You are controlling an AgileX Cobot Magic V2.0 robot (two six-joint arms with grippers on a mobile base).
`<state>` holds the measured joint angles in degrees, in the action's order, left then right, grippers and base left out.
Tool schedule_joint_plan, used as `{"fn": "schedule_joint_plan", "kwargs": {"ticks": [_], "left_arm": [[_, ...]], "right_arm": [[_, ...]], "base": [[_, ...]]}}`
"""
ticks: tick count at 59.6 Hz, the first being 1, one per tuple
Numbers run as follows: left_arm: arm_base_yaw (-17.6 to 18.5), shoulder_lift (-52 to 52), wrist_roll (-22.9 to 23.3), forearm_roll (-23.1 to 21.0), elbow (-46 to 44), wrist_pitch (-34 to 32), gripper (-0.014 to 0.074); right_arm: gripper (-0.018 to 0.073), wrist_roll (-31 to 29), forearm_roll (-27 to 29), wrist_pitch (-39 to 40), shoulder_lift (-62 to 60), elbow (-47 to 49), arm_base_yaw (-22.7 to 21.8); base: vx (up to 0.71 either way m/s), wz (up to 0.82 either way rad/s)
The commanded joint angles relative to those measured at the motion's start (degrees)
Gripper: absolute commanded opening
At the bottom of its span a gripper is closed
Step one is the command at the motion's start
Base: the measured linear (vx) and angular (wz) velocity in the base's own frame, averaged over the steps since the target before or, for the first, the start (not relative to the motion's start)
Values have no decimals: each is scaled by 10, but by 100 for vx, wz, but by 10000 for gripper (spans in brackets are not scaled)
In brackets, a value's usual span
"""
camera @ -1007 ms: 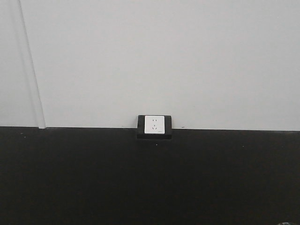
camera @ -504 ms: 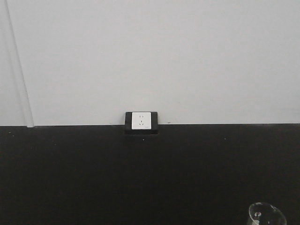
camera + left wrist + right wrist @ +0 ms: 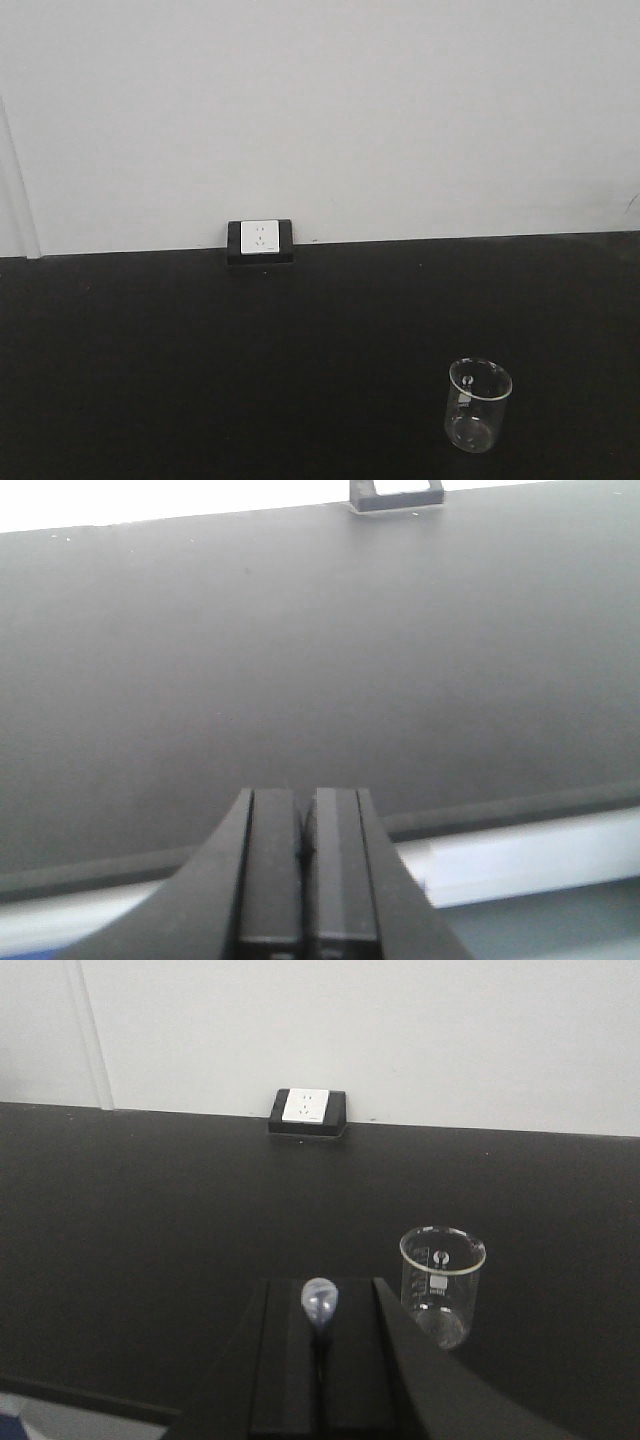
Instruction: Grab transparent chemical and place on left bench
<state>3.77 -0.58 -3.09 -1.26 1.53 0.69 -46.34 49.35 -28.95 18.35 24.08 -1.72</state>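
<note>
clear beaker came into view, beside right jaws clamped on dropper; left jaws together.

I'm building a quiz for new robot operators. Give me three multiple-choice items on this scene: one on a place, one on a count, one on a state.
1. Where does the glass beaker stand relative to the wall socket?
A) nearer the camera, to the right
B) directly left
C) on top of it

2. How many beakers stand on the black bench?
A) three
B) one
C) none

3. What state is the left claw in?
A) gripping the beaker
B) wide open
C) shut, holding nothing

Answers:
1 A, the front view shows it below and right of the socket.
2 B, only one appears in any view.
3 C, it is closed with nothing inside.
</note>
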Motion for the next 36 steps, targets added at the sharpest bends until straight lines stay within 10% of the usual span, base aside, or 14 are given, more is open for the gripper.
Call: {"fn": "schedule_joint_plan", "kwargs": {"ticks": [1,36], "left_arm": [[1,-11,4,0,9,-45,-3],[1,-11,4,0,9,-45,-3]], "right_arm": [[-3,-5,18,25,4,17,1],[-3,-5,18,26,4,17,1]], "base": [[-25,-5],[-32,15]]}}
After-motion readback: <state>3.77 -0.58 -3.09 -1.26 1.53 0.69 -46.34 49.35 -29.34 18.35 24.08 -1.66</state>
